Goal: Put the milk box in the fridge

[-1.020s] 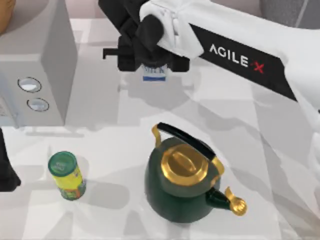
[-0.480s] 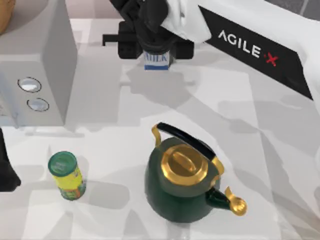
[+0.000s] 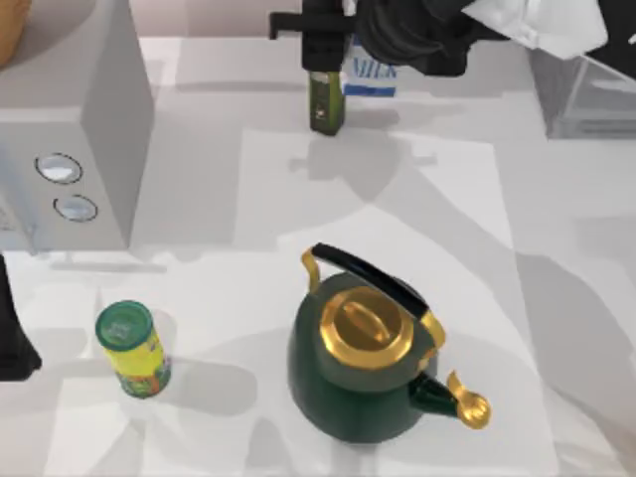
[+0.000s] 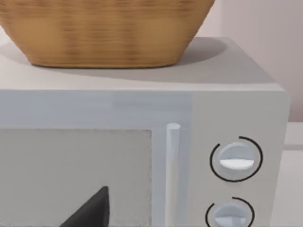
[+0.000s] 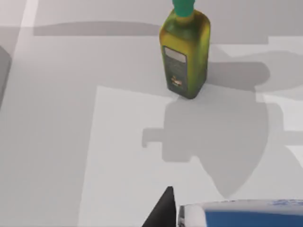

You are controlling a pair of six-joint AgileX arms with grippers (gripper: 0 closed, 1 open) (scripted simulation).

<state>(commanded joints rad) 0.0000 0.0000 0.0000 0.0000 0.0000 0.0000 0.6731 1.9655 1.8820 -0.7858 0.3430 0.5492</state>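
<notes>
The milk box, white with blue lettering, hangs above the back of the table with my right gripper shut on it. Its blue top edge shows in the right wrist view beside a dark fingertip. The fridge, a grey cabinet with a pale glassy panel, stands at the back right, a short way right of the carried box. My left arm sits parked at the table's left edge.
An olive oil bottle stands just left of the milk box. A grey appliance with two dials carries a wicker basket. A green and gold kettle and a yellow can stand near the front.
My right gripper has carried the milk box toward the back and to the right, closer to the fridge, uncovering the oil bottle. The left arm has not moved.
</notes>
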